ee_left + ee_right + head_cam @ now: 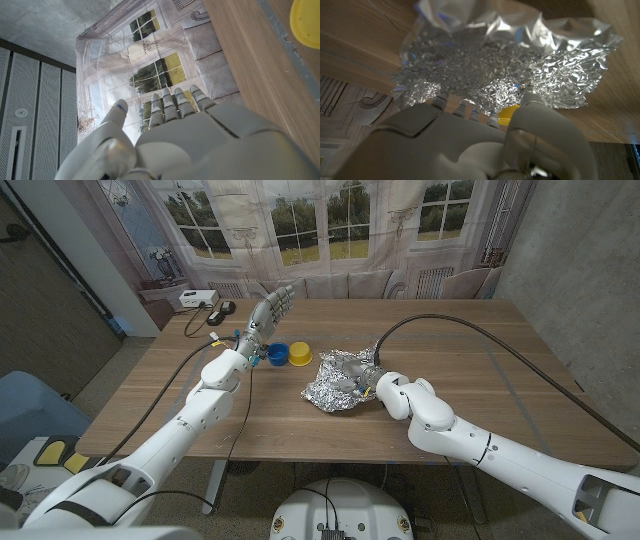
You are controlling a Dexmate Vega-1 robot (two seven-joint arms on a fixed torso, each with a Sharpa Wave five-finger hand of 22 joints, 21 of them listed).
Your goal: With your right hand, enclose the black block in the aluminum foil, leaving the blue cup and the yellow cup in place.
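The aluminum foil (338, 379) lay crumpled mid-desk beside the cups — light, springy, easily torn, best pressed at its loose edges. The right robot hand (367, 383) touched it; its grip I couldn't tell. The left robot hand (268, 312) hovered spread.

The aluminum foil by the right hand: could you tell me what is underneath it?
Only the crumpled aluminum foil itself shows, bunched into a mound on the wooden table, with the right hand against it. Whatever lies beneath is covered; the black block cannot be seen.
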